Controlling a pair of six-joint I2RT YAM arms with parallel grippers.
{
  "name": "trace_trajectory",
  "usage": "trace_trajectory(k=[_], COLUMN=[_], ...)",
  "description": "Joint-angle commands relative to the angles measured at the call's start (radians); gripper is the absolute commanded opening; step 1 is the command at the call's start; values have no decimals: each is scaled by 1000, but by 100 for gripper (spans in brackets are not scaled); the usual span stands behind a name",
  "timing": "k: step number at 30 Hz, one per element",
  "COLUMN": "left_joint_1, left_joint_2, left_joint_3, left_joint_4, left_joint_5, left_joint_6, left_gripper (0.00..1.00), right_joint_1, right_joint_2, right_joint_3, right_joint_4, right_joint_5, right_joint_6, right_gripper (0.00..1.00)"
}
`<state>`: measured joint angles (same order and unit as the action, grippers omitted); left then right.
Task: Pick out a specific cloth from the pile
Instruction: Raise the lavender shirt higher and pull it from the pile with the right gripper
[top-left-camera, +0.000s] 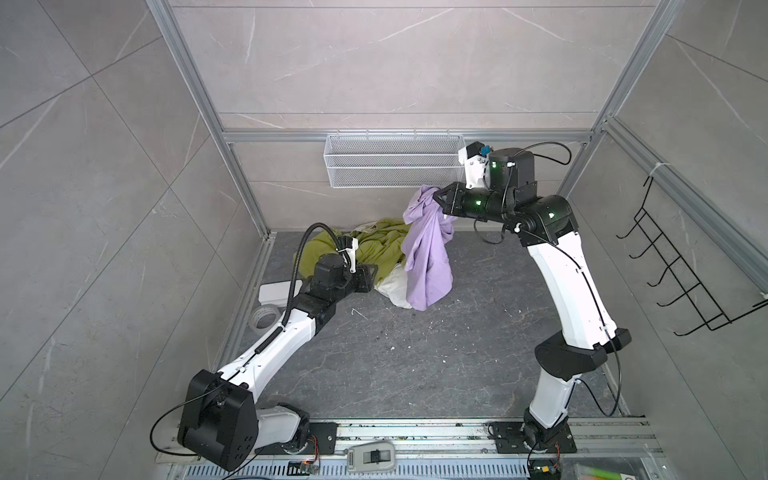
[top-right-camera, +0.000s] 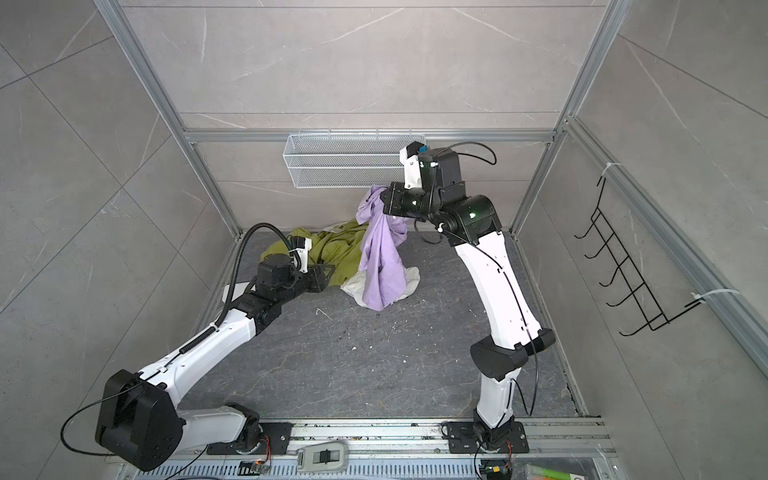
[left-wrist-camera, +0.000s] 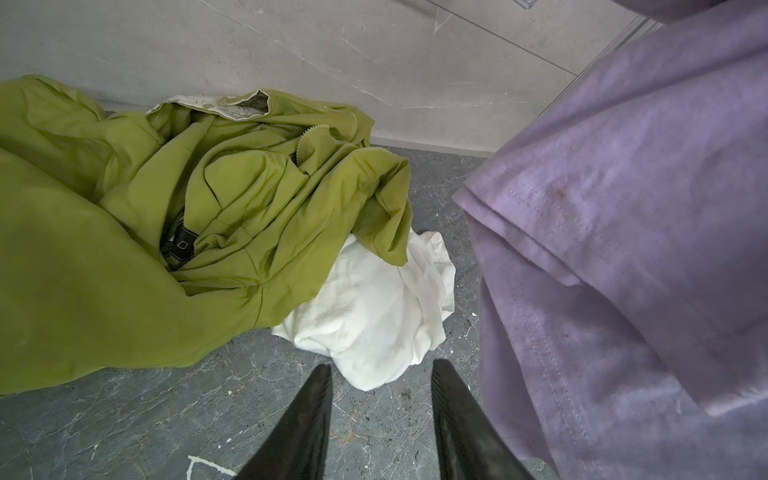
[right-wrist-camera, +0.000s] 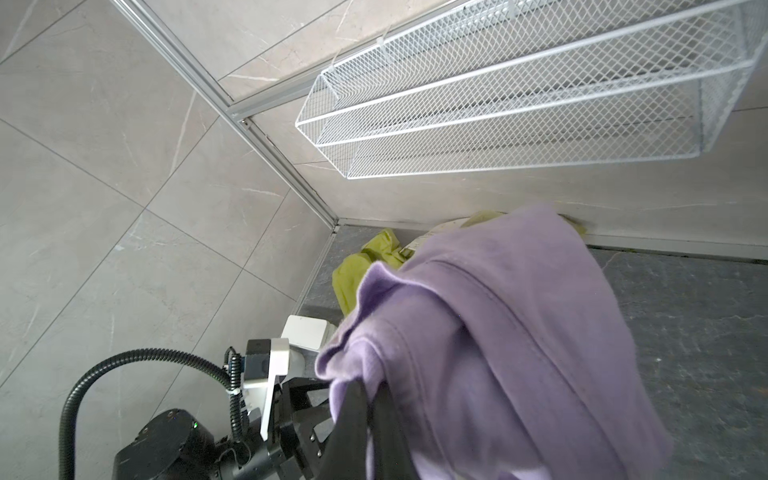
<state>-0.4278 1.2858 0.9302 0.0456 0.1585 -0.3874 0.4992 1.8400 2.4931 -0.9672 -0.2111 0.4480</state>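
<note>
Black-fingered left gripper stands open and empty, low beside the pile of soft garments, placed, I judge, to restrain it. Right gripper is clamped on a bunched upper edge of the soft lilac fabric cloth, raised below the white wire mesh basket. Its lower hem appears to rest on the crumpled white garment beside the large olive-green garment. Separation judged incomplete.

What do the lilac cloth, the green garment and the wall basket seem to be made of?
The lilac cloth looks like soft knit, probably cotton jersey: matte, slightly fuzzy, with stitched hems.
The green garment looks like smooth woven fabric: faint sheen, crisp creases, zipper edge.
The mesh basket seems white-coated metal: fine diamond mesh, stiff rims.
</note>
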Motion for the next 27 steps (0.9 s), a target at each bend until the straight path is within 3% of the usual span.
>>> trace_trajectory(k=[1,27], left_joint_1=[-3,-3], left_joint_2=[-48,-182], left_joint_3=[-12,-74], left_joint_4=[7,-65], left_joint_5=[-14,-77], left_joint_6=[22,-13], left_gripper=[47,57], right_joint_1=[8,12], right_joint_2=[-85,-504], right_joint_3=[-76,-724], right_joint_4=[67,210], right_joint_5=[-95,-519], right_joint_6=[-22,-123], right_gripper=[0,0])
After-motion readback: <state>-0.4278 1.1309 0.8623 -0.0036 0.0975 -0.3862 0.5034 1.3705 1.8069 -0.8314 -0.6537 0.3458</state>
